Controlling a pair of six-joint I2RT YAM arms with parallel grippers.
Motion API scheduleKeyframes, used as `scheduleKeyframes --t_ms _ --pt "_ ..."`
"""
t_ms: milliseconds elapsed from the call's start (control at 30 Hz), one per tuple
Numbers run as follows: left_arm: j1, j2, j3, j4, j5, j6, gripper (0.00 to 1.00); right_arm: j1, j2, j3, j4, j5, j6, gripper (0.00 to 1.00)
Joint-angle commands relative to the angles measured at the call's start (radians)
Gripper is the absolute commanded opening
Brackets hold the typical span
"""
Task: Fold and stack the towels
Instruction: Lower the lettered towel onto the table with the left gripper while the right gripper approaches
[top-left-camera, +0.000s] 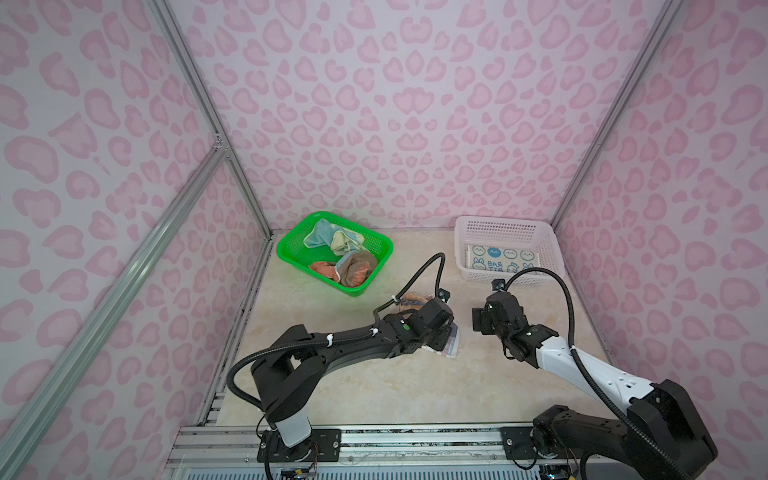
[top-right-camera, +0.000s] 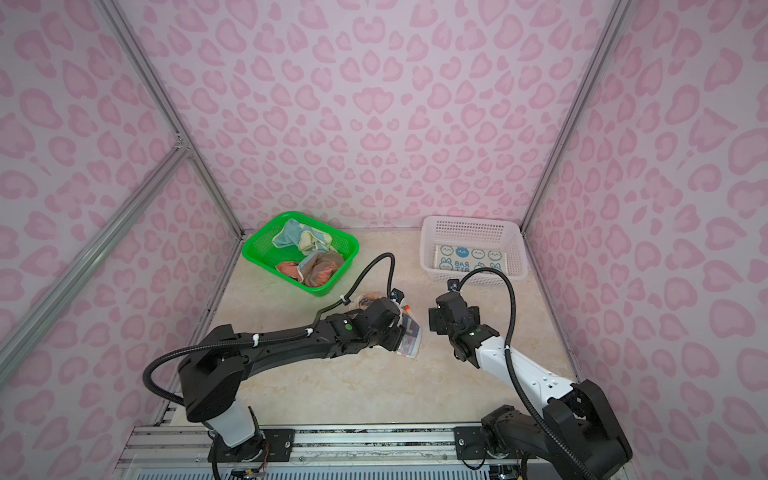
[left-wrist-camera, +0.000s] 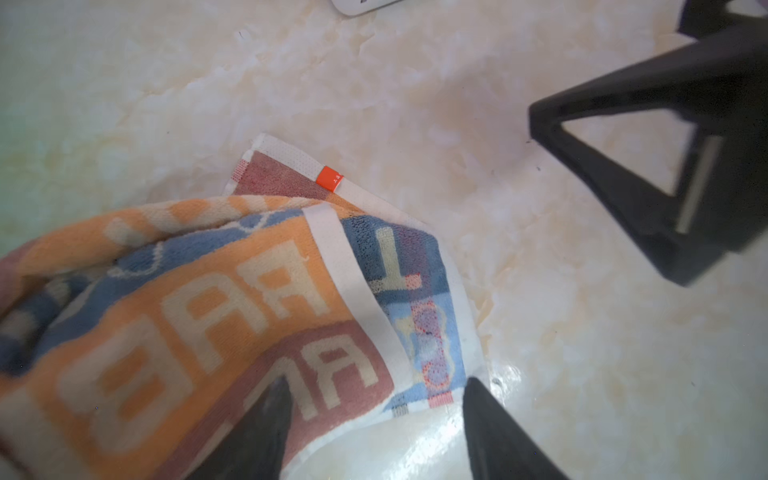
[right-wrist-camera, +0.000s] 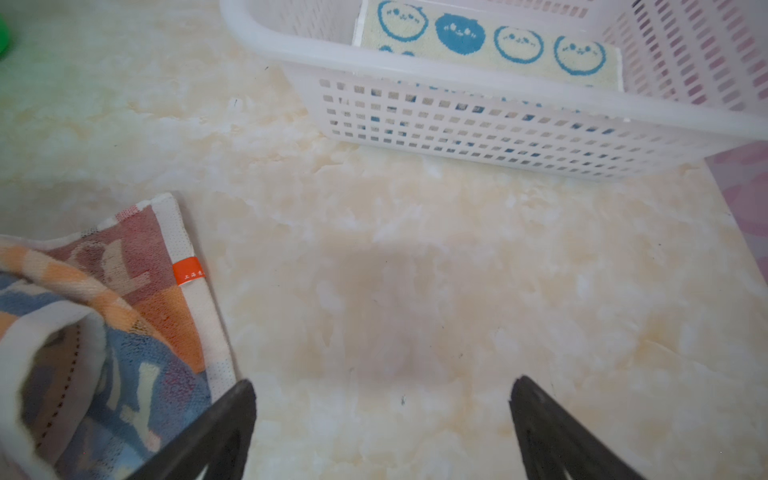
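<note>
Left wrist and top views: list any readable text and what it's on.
"RAB": lettered towel, orange block, seen mirrored.
"T": same towel, blue block.
"RAB": rabbit towel in the white basket; the line below is too blurred.
Too small to read: characters on the orange tag of the lettered towel.

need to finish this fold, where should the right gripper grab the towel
Probably the white hem of the towel near its orange tag, coming in low over the table from where the right gripper is. That edge lies flat and exposed towards it; the rest is bunched beneath the left gripper.
</note>
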Motion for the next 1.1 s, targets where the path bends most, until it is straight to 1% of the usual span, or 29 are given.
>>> scheduleKeyframes --t_ms 0,100,200,333,500,667,733,833,867,933,1067 --pt "-0.002 0.081 0.075 -0.104 -0.036 -0.069 0.6 -0.016 -0.05 -0.042 0.026 -0.006 0.011 0.95" --pt "-0.005 0.135 0.108 -0.144 -0.014 -0.089 0.6 -0.035 -0.09 -0.068 0.025 -0.027 0.004 0.95" --pt "-0.012 0.168 0.12 -0.155 0.014 -0.111 0.6 -0.048 -0.099 -0.072 0.023 -0.045 -0.005 0.95" --pt "-0.02 0.224 0.164 -0.224 -0.007 -0.124 0.6 -0.052 -0.072 -0.059 0.022 -0.06 -0.009 0.95" --pt "-0.021 0.272 0.182 -0.255 -0.019 -0.128 0.59 -0.052 -0.028 -0.041 0.037 -0.082 -0.002 0.95" --pt "-0.02 0.284 0.177 -0.259 -0.034 -0.132 0.43 -0.052 -0.012 -0.024 0.034 -0.085 -0.001 0.95" --pt "-0.021 0.27 0.166 -0.248 -0.041 -0.129 0.38 -0.052 -0.013 -0.023 0.035 -0.084 -0.004 0.95" --pt "-0.021 0.234 0.149 -0.224 -0.044 -0.118 0.24 -0.051 -0.011 -0.023 0.034 -0.081 -0.009 0.94" --pt "-0.021 0.223 0.146 -0.219 -0.046 -0.116 0.23 -0.052 -0.01 -0.024 0.035 -0.082 -0.01 0.94" --pt "-0.021 0.199 0.143 -0.21 -0.038 -0.098 0.23 -0.052 -0.004 -0.023 0.037 -0.087 -0.013 0.94" --pt "-0.021 0.154 0.13 -0.18 -0.018 -0.069 0.31 -0.051 0.02 -0.011 0.041 -0.136 -0.043 0.94"
